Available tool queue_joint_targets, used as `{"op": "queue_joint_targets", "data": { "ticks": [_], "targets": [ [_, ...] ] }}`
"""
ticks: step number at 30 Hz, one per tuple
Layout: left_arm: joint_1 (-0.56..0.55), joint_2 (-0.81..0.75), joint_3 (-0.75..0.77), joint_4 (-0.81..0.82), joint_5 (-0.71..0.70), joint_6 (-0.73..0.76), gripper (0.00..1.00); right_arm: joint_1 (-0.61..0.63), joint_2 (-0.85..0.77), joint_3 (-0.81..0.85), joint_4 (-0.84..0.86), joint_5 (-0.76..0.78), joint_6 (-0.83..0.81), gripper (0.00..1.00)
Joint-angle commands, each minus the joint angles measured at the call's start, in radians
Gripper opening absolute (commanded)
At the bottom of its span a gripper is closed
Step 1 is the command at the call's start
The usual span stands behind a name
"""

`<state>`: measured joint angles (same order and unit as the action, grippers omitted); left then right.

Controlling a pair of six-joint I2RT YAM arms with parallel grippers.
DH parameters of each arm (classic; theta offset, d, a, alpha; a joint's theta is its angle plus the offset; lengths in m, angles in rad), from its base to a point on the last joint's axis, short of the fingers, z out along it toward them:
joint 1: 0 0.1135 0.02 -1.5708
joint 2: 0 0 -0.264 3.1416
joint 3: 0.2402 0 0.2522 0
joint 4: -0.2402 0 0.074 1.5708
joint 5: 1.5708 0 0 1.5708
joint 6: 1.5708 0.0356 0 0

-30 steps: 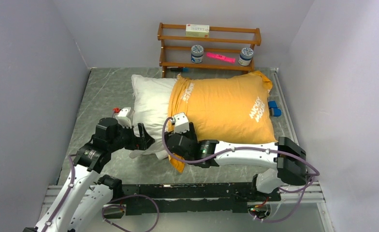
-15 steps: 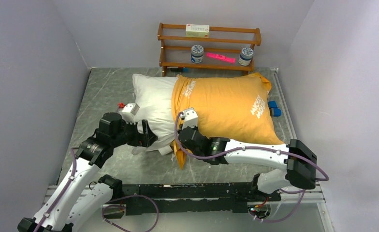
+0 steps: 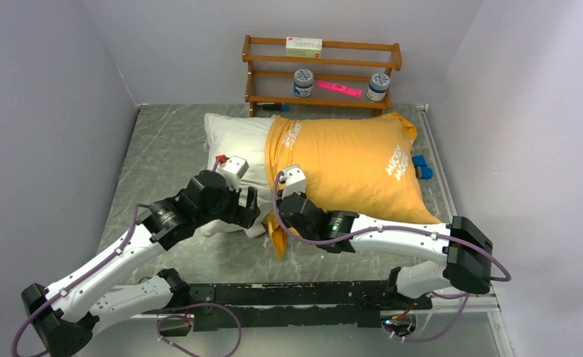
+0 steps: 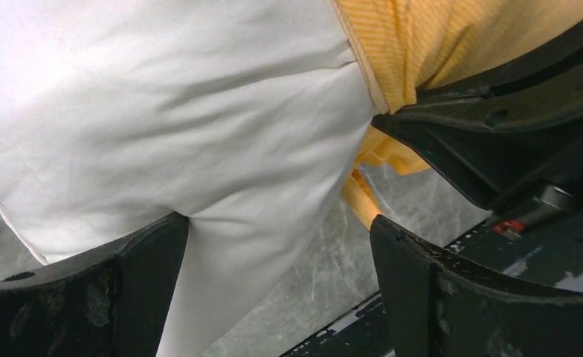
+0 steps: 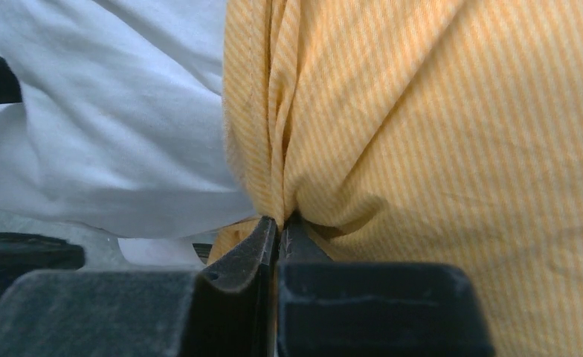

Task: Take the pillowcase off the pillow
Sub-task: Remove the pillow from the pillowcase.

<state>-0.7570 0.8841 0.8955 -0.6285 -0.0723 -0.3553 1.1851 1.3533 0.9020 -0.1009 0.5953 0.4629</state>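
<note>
So my right gripper is pinched tight on the pillowcase. On the wrist cam the fingers meet with just a thin pleat of striped orange cloth between them, right by the hem of the open end. My left gripper is spread wide, one finger either side of the pillow at its near white corner, and it's not squeezing anything as far as I can tell.

From the top cam, the pillow lies across the middle of the table. Its bare white end points to 9 o'clock and the covered bulk to 3 o'clock. Both grippers sit at its 6 o'clock edge, where white meets orange.

My read on handling: everything's soft and light, nothing fragile. The case is thin cloth that bunches easily, and it looks snug on the stuffing, so I'd expect drag, and a small pinch could slip. The pillow is squishy, so the left needs a deep bite of that corner, not just the skin. The hem is the spot to hold for peeling toward 3 o'clock.
</note>
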Motion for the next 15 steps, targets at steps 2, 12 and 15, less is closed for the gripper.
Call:
{"op": "queue_joint_targets", "data": {
  "ticks": [2, 12, 15],
  "targets": [
    [-0.065, 0.077, 0.041, 0.018, -0.163, 0.037, 0.97, -0.018, -0.057, -0.011, 0.042, 0.034, -0.035, 0.00],
    [-0.102, 0.159, -0.046, 0.096, -0.288, -0.020, 0.74, -0.019, -0.108, -0.025, 0.045, 0.021, -0.060, 0.00],
    [-0.102, 0.163, -0.052, 0.118, -0.310, -0.035, 0.47, -0.022, -0.126, -0.035, 0.037, 0.029, -0.067, 0.00]
  ]
}}
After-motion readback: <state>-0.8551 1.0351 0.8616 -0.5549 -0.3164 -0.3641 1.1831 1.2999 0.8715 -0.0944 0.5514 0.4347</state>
